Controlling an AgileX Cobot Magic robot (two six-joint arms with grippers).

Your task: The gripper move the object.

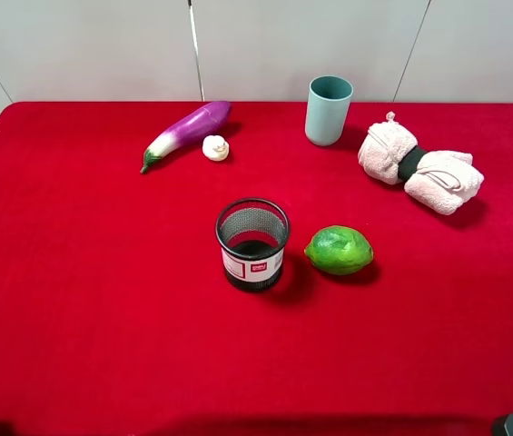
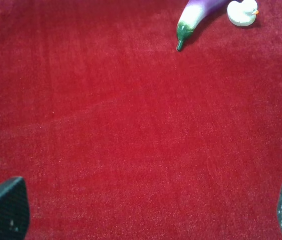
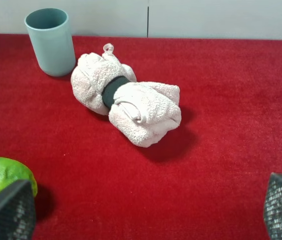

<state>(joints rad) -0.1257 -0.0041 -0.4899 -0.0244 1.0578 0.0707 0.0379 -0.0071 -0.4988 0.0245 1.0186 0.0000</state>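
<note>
The bright green bumpy lime (image 1: 339, 250) lies on the red tablecloth just right of the black mesh cup (image 1: 252, 243), close to it but apart. It also shows at the edge of the right wrist view (image 3: 3, 176), beside one fingertip (image 3: 8, 212). My right gripper (image 3: 145, 215) is open and empty, back from the lime near the table's front right. My left gripper (image 2: 145, 220) is open and empty over bare red cloth at the front left, far from the lime. Only the fingertips (image 2: 3, 210) show.
A purple eggplant (image 1: 186, 133) and a small white toy duck (image 1: 215, 147) lie at the back left. A teal cup (image 1: 329, 110) stands at the back middle. A rolled pink towel (image 1: 419, 167) lies at the back right. The red table (image 1: 74, 300) ends at a white wall.
</note>
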